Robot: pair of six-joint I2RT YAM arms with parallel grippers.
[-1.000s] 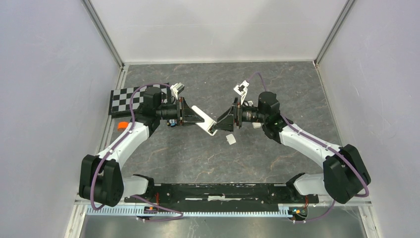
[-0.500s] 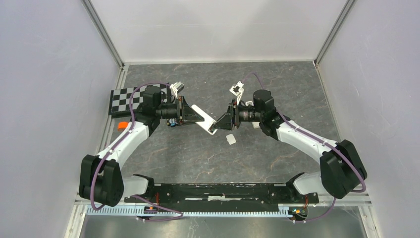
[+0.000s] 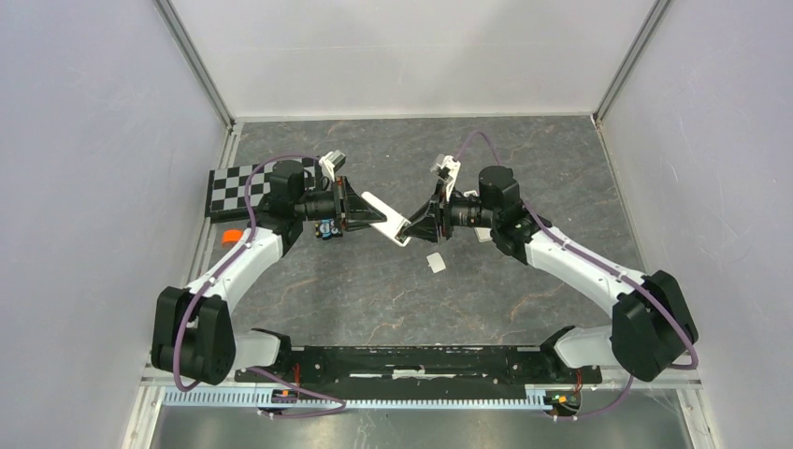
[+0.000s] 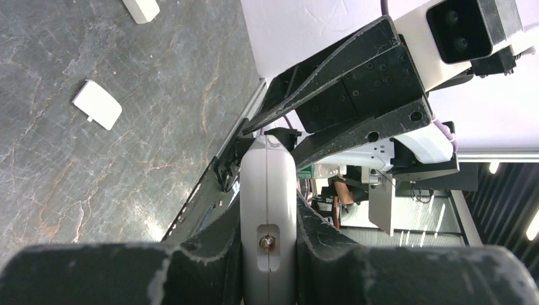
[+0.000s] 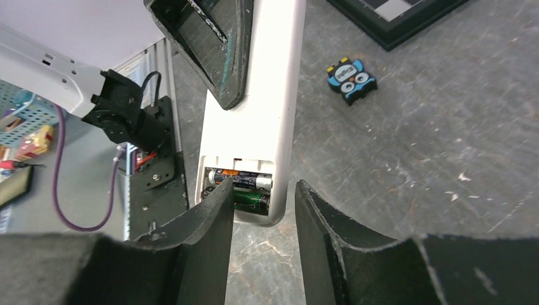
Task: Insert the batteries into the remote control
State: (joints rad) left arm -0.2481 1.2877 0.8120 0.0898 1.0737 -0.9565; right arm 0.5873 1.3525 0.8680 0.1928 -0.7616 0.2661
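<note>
A dark grey, marble-patterned table [image 3: 374, 290] is seen between pale walls. Two white and black arms are reached inward over it, the left arm [image 3: 234, 267] and the right arm [image 3: 580, 267] meeting near the middle. A black and white checkerboard panel [image 3: 229, 182] lies flat at the table's left edge, behind the left arm.

A slim white plastic remote control [image 3: 385, 217] is held off the table between the two arms. It is clamped on both sides by the fingers of the left gripper [image 3: 360, 211], which are closed tightly against its body.

The remote's other end, with the battery compartment uncovered, is flanked by the right gripper [image 5: 264, 190]. Its fingers are set apart, one overlapping the compartment's edge and one just beside the casing. Whether the casing is pressed by them cannot be told.

A small white rounded battery cover [image 3: 436, 263] lies on the table just below the remote. A small blue owl-shaped figure [image 5: 351, 79] lies near the checkerboard panel.

Two slim batteries [image 5: 249, 190], one orange and white, one dark green, are seated side by side in the compartment.
</note>
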